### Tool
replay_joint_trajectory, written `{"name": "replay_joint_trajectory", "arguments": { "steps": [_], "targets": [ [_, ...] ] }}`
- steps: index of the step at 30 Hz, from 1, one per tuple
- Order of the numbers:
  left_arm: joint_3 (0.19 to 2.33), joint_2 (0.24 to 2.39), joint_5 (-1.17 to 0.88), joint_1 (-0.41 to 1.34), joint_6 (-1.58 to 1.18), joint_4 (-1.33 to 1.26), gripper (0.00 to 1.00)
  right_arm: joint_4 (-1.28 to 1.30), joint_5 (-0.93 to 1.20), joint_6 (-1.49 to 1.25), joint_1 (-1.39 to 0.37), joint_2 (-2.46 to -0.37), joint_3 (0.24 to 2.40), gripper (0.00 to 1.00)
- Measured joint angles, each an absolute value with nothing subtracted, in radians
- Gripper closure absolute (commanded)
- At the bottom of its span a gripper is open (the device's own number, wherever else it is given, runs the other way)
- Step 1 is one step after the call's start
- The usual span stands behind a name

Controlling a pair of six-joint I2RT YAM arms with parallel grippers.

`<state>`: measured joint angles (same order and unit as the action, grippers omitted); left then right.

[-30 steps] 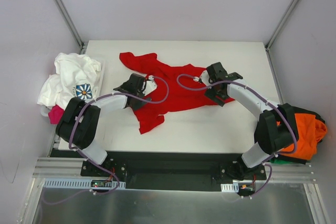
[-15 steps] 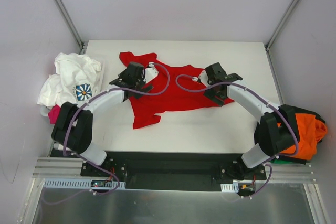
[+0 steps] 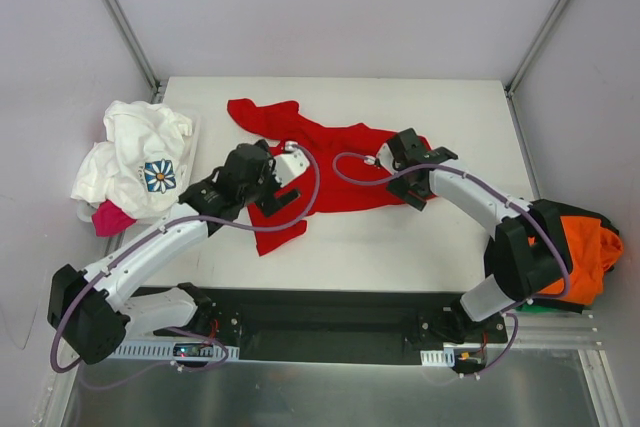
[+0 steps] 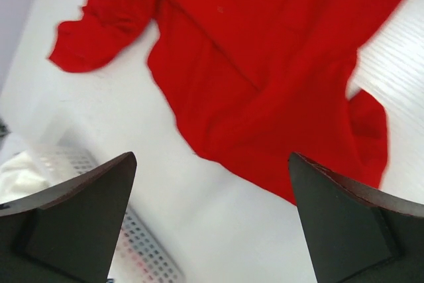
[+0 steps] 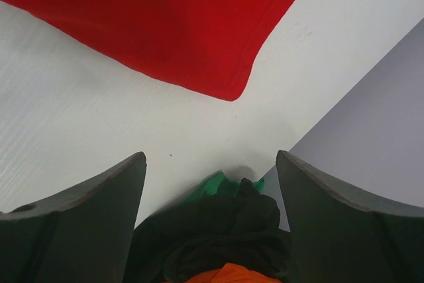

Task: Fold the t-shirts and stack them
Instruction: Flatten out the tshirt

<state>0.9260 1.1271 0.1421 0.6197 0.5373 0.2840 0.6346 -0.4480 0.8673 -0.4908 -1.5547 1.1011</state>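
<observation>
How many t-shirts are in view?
6: red one mid-table; white printed one over a pink one at left edge; orange one over a dark one and a green one at right edge. Others may be hidden.

You'll find no readable txt, labels, brand names or nos. in any view. The only mark is the blue square flower print on the white t-shirt (image 3: 158,175) at the table's left edge. It's a pic w/ no letters on it.
</observation>
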Motion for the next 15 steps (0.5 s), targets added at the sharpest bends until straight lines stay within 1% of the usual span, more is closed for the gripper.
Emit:
{"name": "replay_joint_trajectory", "arguments": {
  "steps": [6,15],
  "targets": [
    [0.791,1.105,0.071,0.672,0.521,0.365,0.01,0.602,-0.491,0.876,-0.461,-1.538,1.101,0.16],
    [0.761,1.038,-0.014,0.780,0.521,0.427,0.01,0.580,-0.514,0.891,-0.264,-1.539,1.161,0.16]
  ]
}}
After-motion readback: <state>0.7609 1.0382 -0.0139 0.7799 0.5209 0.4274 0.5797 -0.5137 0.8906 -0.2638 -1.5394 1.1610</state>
